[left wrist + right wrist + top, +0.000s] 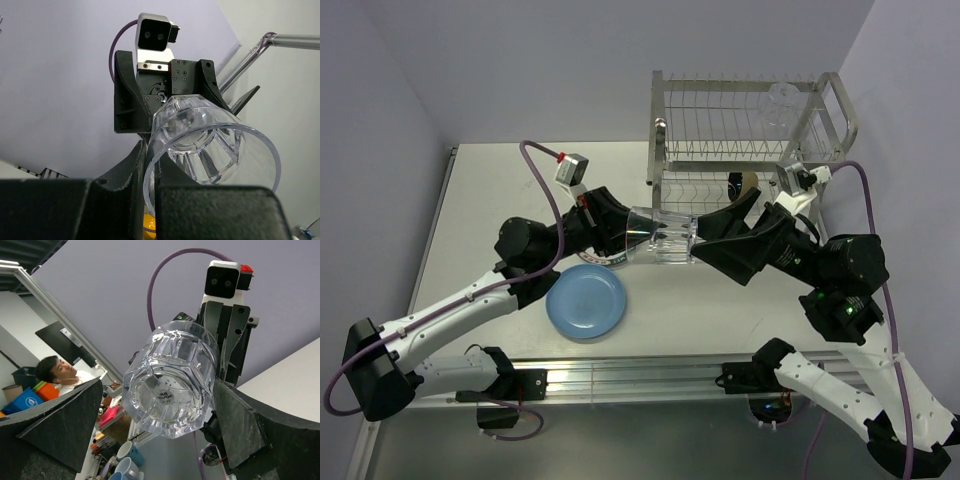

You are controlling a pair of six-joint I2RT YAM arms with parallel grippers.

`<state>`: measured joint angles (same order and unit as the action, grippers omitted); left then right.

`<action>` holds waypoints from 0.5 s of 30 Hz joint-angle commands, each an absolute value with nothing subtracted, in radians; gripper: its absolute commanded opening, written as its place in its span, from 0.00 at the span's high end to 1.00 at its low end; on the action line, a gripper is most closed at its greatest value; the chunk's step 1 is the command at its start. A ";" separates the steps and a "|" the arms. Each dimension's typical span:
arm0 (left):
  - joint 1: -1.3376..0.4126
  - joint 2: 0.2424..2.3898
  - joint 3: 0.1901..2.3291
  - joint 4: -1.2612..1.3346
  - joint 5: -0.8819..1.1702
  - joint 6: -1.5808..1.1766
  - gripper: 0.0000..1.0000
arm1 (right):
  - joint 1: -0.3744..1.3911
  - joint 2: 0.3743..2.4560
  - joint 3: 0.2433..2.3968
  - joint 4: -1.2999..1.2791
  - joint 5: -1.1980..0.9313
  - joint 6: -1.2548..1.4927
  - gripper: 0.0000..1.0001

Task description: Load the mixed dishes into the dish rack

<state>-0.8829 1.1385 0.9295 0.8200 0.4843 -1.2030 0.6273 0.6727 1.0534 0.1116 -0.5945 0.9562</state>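
The clear glass (660, 238) lies on its side in the air above the tabletop (500, 190). The left fingers (131, 170) are pinched on its rim. The right fingers (65, 415) stand wide apart on either side of its base, not gripping. I think this is a handover. Next, the right fingers must close firmly before the left ones release. Then the glass goes to the dish rack (750, 130) at 1 o'clock.

Two glasses are showing, one glass (660, 240) in the left pincer (632, 235), another glass (782, 100) beyond it; two plates (586, 302); one rack (712, 112).
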 commanded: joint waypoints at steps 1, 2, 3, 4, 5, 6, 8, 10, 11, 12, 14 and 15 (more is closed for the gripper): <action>-0.881 1.155 0.974 0.851 0.459 -1.216 1.00 | 0.647 0.689 1.072 0.144 -0.600 0.942 0.03; -0.881 1.155 0.976 0.847 0.454 -1.216 1.00 | 0.649 0.692 1.075 0.137 -0.595 0.930 0.04; -0.881 1.157 0.979 0.844 0.451 -1.216 1.00 | 0.652 0.701 1.086 0.130 -0.585 0.924 0.07; -0.881 1.157 0.979 0.833 0.449 -1.212 1.00 | 0.658 0.703 1.089 0.120 -0.578 0.917 0.09; -0.881 1.155 0.979 0.830 0.445 -1.210 1.00 | 0.661 0.706 1.092 0.115 -0.571 0.908 0.11; -0.881 1.152 0.979 0.827 0.436 -1.210 1.00 | 0.664 0.712 1.100 0.112 -0.566 0.902 0.15; -0.881 1.157 0.985 0.816 0.436 -1.204 1.00 | 0.672 0.722 1.112 0.083 -0.546 0.881 0.19; -0.881 1.164 0.999 0.807 0.436 -1.201 1.00 | 0.678 0.735 1.121 0.074 -0.528 0.871 0.26; -0.881 1.167 1.000 0.813 0.439 -1.204 1.00 | 0.680 0.738 1.123 0.071 -0.520 0.862 0.32; -0.881 1.172 1.005 0.810 0.443 -1.204 1.00 | 0.681 0.744 1.132 0.066 -0.512 0.856 0.52; -0.881 1.170 1.006 0.793 0.442 -1.197 0.94 | 0.683 0.749 1.147 0.042 -0.483 0.824 0.84; -0.877 1.163 1.000 0.767 0.436 -1.177 0.83 | 0.683 0.758 1.176 0.026 -0.471 0.809 1.00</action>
